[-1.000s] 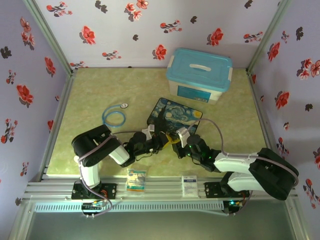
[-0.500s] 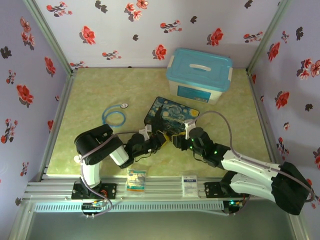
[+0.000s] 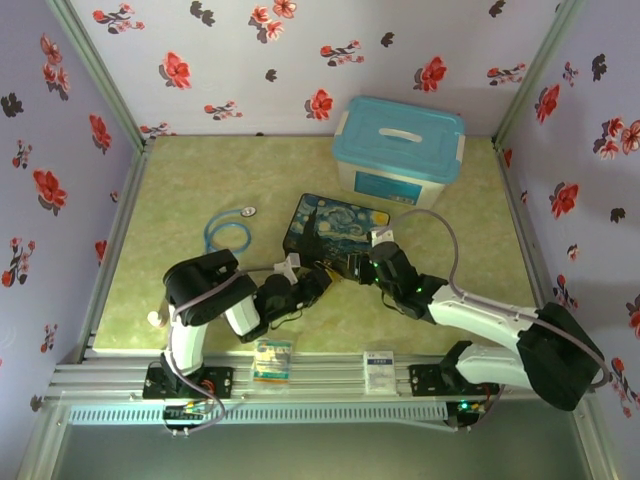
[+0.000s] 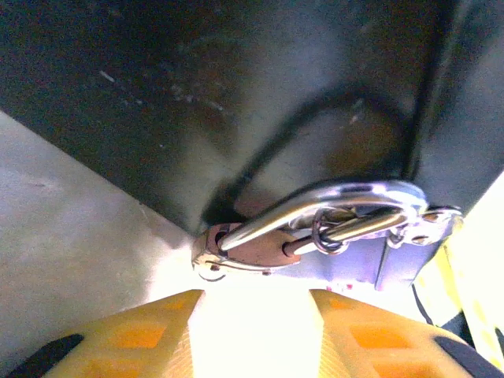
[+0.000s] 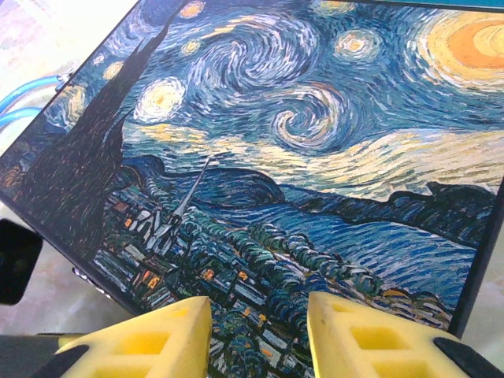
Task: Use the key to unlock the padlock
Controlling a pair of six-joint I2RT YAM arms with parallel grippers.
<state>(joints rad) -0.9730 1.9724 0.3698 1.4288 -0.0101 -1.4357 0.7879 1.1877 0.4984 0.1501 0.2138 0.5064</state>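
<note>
Right arm (image 3: 480, 315) tucked inward, right gripper (image 5: 256, 315) parted

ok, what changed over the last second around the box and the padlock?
The starry-night box slid slightly left. The left gripper opened. The padlock sits just ahead of its fingers against the box's dark side, unheld. The right arm swung its elbow out and back, and the right gripper now faces the box lid, jaws apart. The blue-lidded bin and the stethoscope stayed put.
</note>
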